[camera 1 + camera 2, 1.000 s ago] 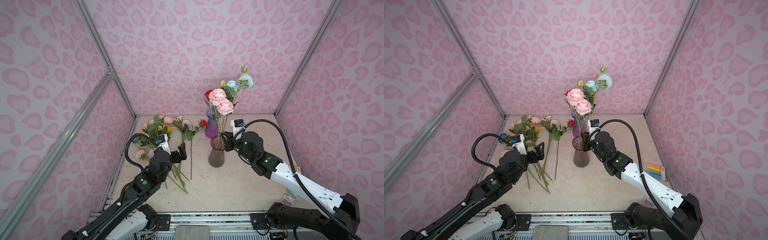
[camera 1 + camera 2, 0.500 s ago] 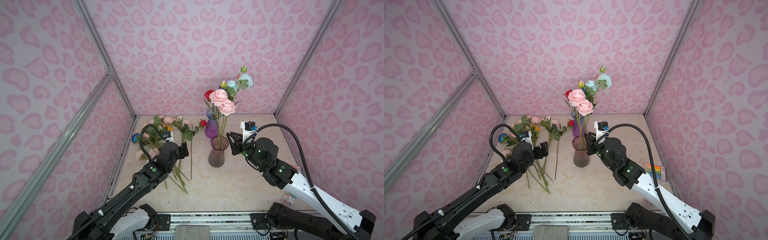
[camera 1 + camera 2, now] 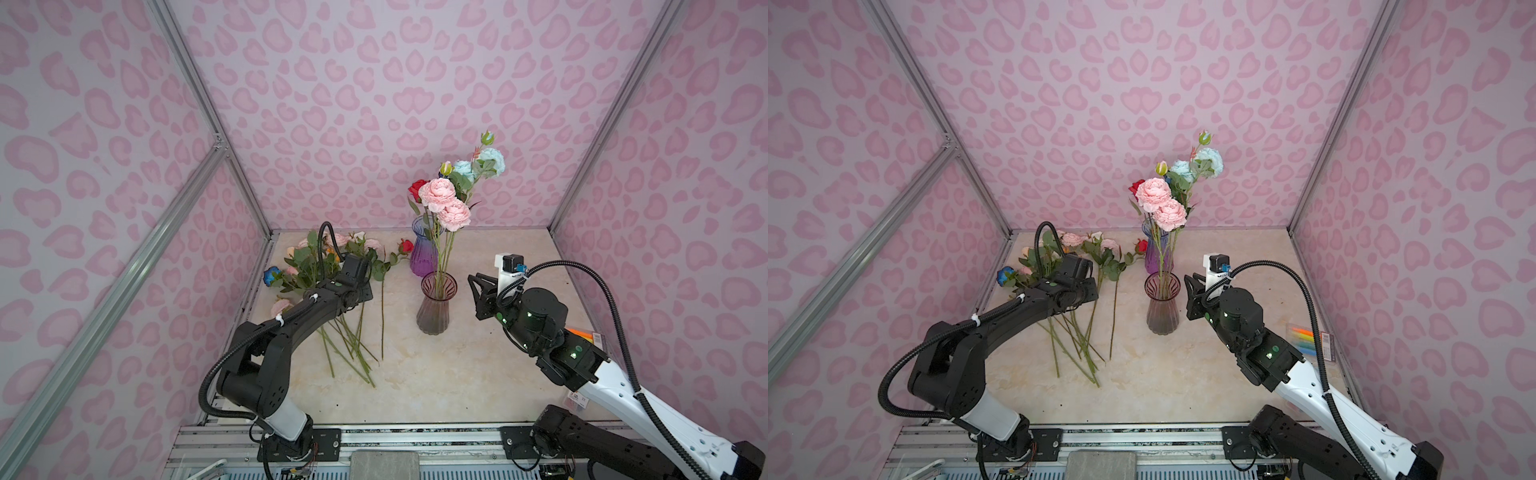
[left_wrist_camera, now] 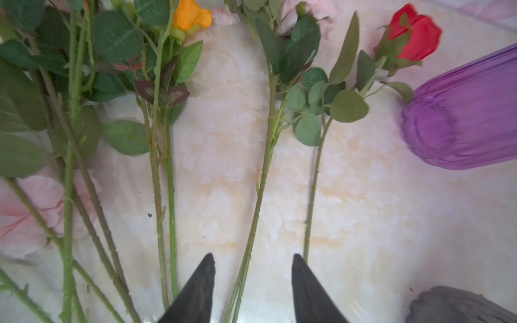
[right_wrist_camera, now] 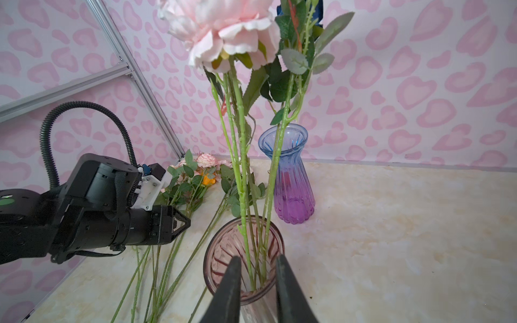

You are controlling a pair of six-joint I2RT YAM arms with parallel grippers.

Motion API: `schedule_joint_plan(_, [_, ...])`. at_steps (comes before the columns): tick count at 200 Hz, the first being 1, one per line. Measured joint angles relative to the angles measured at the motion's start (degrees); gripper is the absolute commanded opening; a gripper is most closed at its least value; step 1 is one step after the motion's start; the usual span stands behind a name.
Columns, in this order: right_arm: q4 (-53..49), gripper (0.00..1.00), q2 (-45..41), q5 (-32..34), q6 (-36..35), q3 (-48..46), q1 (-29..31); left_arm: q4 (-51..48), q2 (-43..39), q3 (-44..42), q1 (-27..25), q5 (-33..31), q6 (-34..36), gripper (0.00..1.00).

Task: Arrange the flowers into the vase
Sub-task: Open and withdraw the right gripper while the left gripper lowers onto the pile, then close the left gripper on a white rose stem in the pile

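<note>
Straddling one green stem [image 4: 258, 201] among crowded flowers [image 3: 305, 259], my left jaws stand apart. My right jaws, narrowly parted and empty, face the smoky vase [image 5: 215, 243], purple vase [image 5: 292, 195] behind it.

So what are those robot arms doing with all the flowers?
They're filling the brownish vase. The left claw is down over the flowers lying on the table, open around one green stem, not gripping it yet. The right claw hangs open and empty beside that vase, where pink flowers already stand.
</note>
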Motion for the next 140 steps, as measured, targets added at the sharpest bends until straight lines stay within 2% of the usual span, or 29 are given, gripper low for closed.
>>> schedule_joint_plan(30, [-0.44, 0.23, -0.98, 0.07, 0.59, -1.49, -0.17, -0.74, 4.98, 1.31, 0.09, 2.95, 1.03, 0.45])
schedule_joint_plan(62, [-0.66, 0.23, -1.33, 0.11, 1.07, -2.67, -0.35, -1.03, 8.17, 1.57, 0.09, 4.83, 1.49, 0.37])
schedule_joint_plan(65, [-0.63, 0.23, -1.36, 0.11, 1.05, -2.71, -0.35, -1.07, 8.31, 1.57, 0.09, 4.83, 1.49, 0.33])
schedule_joint_plan(77, [-0.61, 0.23, -1.36, 0.11, 1.14, -2.75, -0.35, -1.25, 8.50, 1.55, 0.09, 5.01, 1.51, 0.27])
schedule_joint_plan(104, [-0.59, 0.23, -1.27, -0.02, 1.51, -2.78, -0.35, -1.14, 8.50, 1.33, 0.09, 4.72, 1.86, 0.18])
schedule_joint_plan(140, [-0.57, 0.23, -0.70, -0.07, 2.01, -2.78, -0.50, -1.25, 8.50, 1.33, 0.09, 4.59, 2.14, 0.19])
